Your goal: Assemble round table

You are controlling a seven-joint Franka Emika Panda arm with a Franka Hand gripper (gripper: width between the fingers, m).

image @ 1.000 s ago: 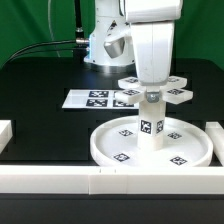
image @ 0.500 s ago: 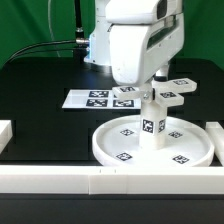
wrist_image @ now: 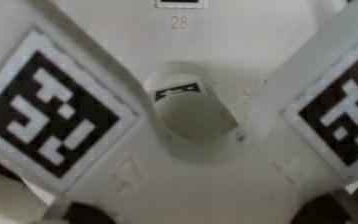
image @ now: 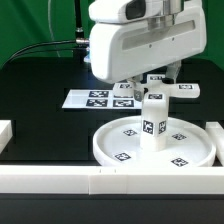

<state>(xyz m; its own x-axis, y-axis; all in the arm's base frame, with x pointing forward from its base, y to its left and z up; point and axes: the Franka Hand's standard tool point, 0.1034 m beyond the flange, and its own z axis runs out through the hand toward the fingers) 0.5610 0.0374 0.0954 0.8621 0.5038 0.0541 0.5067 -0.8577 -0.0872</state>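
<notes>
The large rimmed round disc [image: 118,150] lies flat on the black table. The short cylindrical leg [image: 153,122] stands upright at its middle. The small cross-shaped piece [image: 165,88] sits on the leg's top, its tagged arms sticking out on all four sides. My gripper [image: 152,84] reaches straight down onto it and is shut on the cross-shaped piece; the wide hand partly hides the fingers. In the wrist view the cross-shaped piece [wrist_image: 185,180] fills the picture, with the leg's tagged side showing between two of its arms.
The marker board [image: 92,98] lies behind the disc toward the exterior view's left. White border blocks run along the front [image: 110,180], at the left [image: 5,131] and at the right [image: 215,135]. The arm's base [image: 98,45] stands at the back.
My hand has turned about its vertical axis over the leg. The cross-shaped piece has turned with it, one arm now pointing more to the exterior view's right.
</notes>
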